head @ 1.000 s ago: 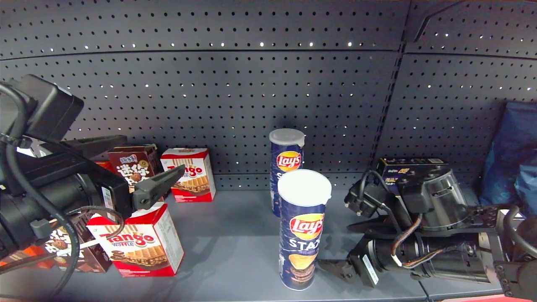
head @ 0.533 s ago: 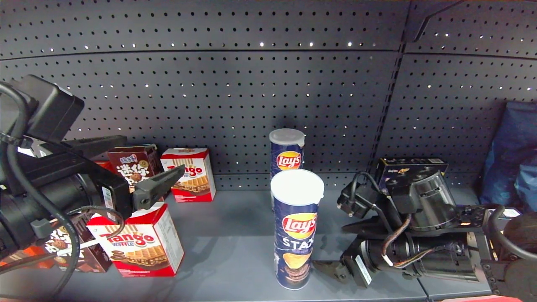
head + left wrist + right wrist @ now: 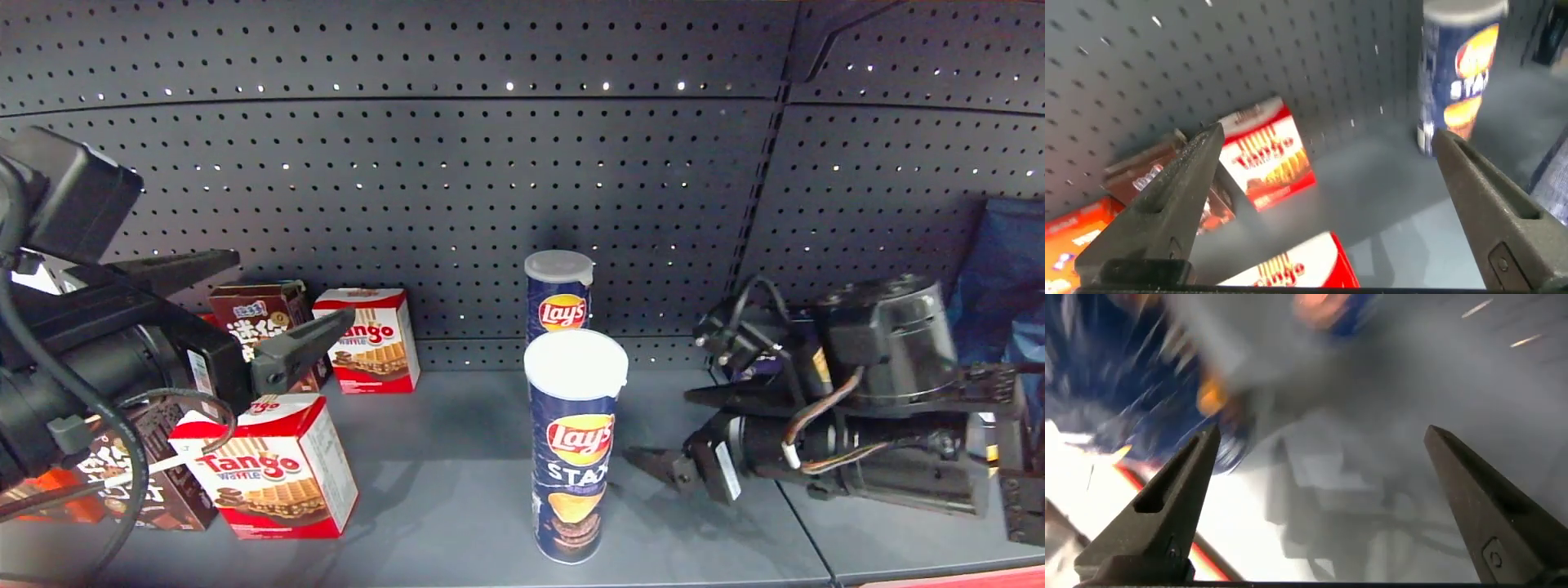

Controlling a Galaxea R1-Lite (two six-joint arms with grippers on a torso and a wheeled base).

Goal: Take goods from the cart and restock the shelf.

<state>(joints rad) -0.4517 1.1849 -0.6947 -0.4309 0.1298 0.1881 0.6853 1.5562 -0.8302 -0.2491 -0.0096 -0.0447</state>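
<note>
Two chip cans are seen on a grey shelf (image 3: 441,457) backed by a dark pegboard wall (image 3: 408,180); light is let through some of the holes. A vertical seam in the wall is seen right of centre. At the left, a red-and-white wafer box (image 3: 277,469) is placed near the front, a second wafer box (image 3: 371,339) against the wall, and a brown box (image 3: 257,322) beside that one. A blue bag (image 3: 1000,269) is propped at the far right.

The front can (image 3: 575,441) is stood upright near the shelf's front edge: long axis vertical, white lid up, label turned toward the head camera. The rear can (image 3: 559,298) is lined up straight behind it by the wall, also upright.

The right gripper (image 3: 660,425) is held just right of the front can, apart from it, fingers spread wide, nothing gripped. The left gripper (image 3: 294,283) is held above the left boxes, jaws equally wide, nothing between them.
</note>
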